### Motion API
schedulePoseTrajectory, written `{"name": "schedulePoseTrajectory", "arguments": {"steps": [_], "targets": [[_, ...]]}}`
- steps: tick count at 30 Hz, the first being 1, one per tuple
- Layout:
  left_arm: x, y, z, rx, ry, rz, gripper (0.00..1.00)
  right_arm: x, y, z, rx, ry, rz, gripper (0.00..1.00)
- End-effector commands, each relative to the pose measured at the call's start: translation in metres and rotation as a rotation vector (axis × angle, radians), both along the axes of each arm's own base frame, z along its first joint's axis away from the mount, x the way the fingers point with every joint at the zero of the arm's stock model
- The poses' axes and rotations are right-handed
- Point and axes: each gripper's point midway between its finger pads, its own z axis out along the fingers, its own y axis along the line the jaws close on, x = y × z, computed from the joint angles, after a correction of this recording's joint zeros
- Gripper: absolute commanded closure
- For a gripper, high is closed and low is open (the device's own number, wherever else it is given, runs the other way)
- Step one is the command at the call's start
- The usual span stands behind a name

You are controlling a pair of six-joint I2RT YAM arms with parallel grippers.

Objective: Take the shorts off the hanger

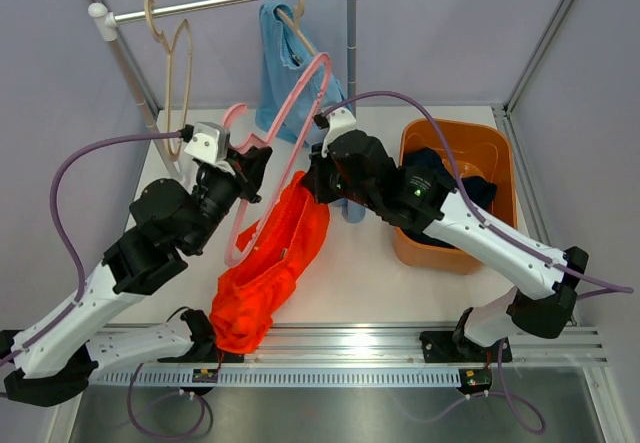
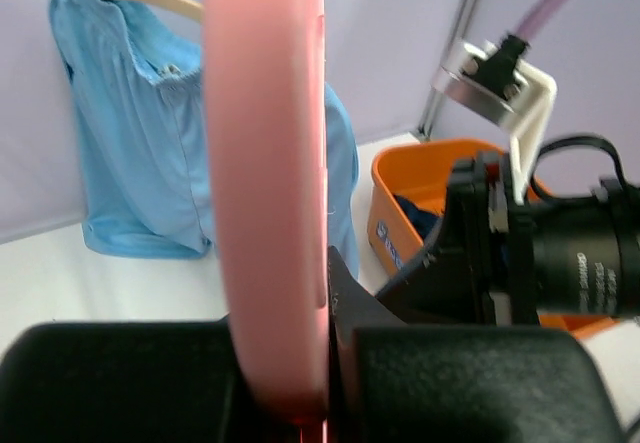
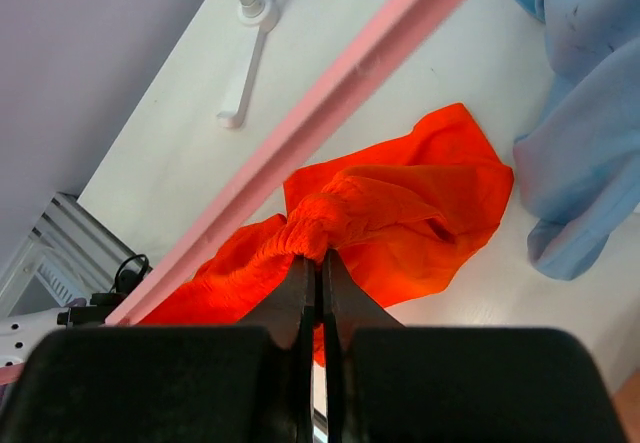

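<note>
My left gripper point(image 1: 250, 168) point(image 2: 310, 348) is shut on a pink hanger point(image 1: 308, 88) point(image 2: 265, 183) that slants across the table's middle. The bright orange shorts point(image 1: 275, 263) point(image 3: 420, 208) trail from my right gripper point(image 1: 310, 185) point(image 3: 318, 261), which is shut on their bunched waistband, down to the table's near edge. The hanger point(image 3: 330, 123) runs along the shorts' left side; whether fabric is still round it I cannot tell. Light blue shorts point(image 1: 285, 58) point(image 2: 140, 133) point(image 3: 590, 143) hang on a wooden hanger on the rail. Dark navy shorts point(image 1: 440, 178) lie in the bin.
An orange bin point(image 1: 455, 138) point(image 2: 395, 198) stands at the right, under my right arm. The clothes rail point(image 1: 230, 1) spans the back with an empty wooden hanger point(image 1: 178, 73) at its left. One rack post point(image 1: 350, 73) stands just behind my right gripper.
</note>
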Motion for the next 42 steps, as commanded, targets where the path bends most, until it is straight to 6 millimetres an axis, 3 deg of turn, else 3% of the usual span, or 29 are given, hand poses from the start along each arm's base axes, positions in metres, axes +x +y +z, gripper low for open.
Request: {"name": "schedulePoseTrajectory", "arguments": {"steps": [1, 2, 4, 7, 10, 11, 13, 14, 16, 18, 21, 26, 29, 34, 37, 40, 41, 42], "targets": [[0.011, 0.015, 0.05, -0.134, -0.092, 0.11, 1.0, 0.005, -0.015, 0.044, 0.05, -0.1, -0.051, 1.0], [0.012, 0.025, 0.059, -0.131, -0.085, 0.154, 1.0, 0.007, -0.021, 0.049, 0.043, -0.114, -0.074, 1.0], [0.018, 0.027, 0.058, -0.082, -0.07, 0.194, 1.0, 0.009, -0.03, 0.063, 0.039, -0.151, -0.095, 1.0], [0.019, 0.039, 0.059, -0.041, -0.055, 0.246, 1.0, 0.012, -0.052, 0.1, 0.046, -0.243, -0.144, 1.0], [0.016, 0.046, 0.055, -0.021, -0.043, 0.254, 1.0, 0.017, -0.091, 0.157, 0.048, -0.381, -0.255, 1.0], [0.014, 0.049, 0.052, -0.01, -0.035, 0.253, 1.0, 0.018, -0.118, 0.19, 0.052, -0.456, -0.332, 1.0], [0.011, 0.053, 0.05, 0.001, -0.026, 0.254, 1.0, 0.012, -0.15, 0.227, 0.081, -0.535, -0.409, 1.0], [0.01, 0.055, 0.046, 0.018, -0.015, 0.257, 1.0, 0.004, -0.18, 0.259, 0.115, -0.611, -0.472, 1.0], [0.007, 0.059, 0.044, 0.021, -0.008, 0.257, 1.0, -0.007, -0.216, 0.3, 0.215, -0.691, -0.568, 1.0], [0.003, 0.063, 0.042, 0.024, -0.002, 0.249, 1.0, -0.025, -0.259, 0.327, 0.254, -0.774, -0.642, 1.0], [0.0, 0.065, 0.038, 0.032, 0.007, 0.242, 1.0, -0.044, -0.308, 0.355, 0.329, -0.879, -0.764, 1.0], [-0.001, 0.066, 0.032, 0.047, 0.021, 0.236, 1.0, -0.056, -0.34, 0.371, 0.341, -0.969, -0.872, 1.0], [-0.001, 0.064, 0.029, 0.054, 0.025, 0.231, 1.0, -0.055, -0.344, 0.372, 0.3, -0.996, -0.92, 1.0], [-0.001, 0.062, 0.026, 0.062, 0.029, 0.223, 1.0, -0.034, -0.316, 0.358, 0.215, -0.977, -0.901, 1.0], [-0.002, 0.062, 0.027, 0.065, 0.028, 0.217, 1.0, -0.016, -0.296, 0.338, 0.144, -0.932, -0.839, 1.0], [-0.002, 0.062, 0.024, 0.075, 0.032, 0.217, 1.0, 0.004, -0.291, 0.325, 0.166, -0.891, -0.827, 1.0], [-0.003, 0.063, 0.024, 0.075, 0.032, 0.216, 1.0, 0.017, -0.283, 0.312, 0.155, -0.846, -0.812, 1.0], [-0.003, 0.062, 0.024, 0.079, 0.033, 0.216, 1.0, 0.027, -0.291, 0.308, 0.131, -0.84, -0.844, 1.0]]}}
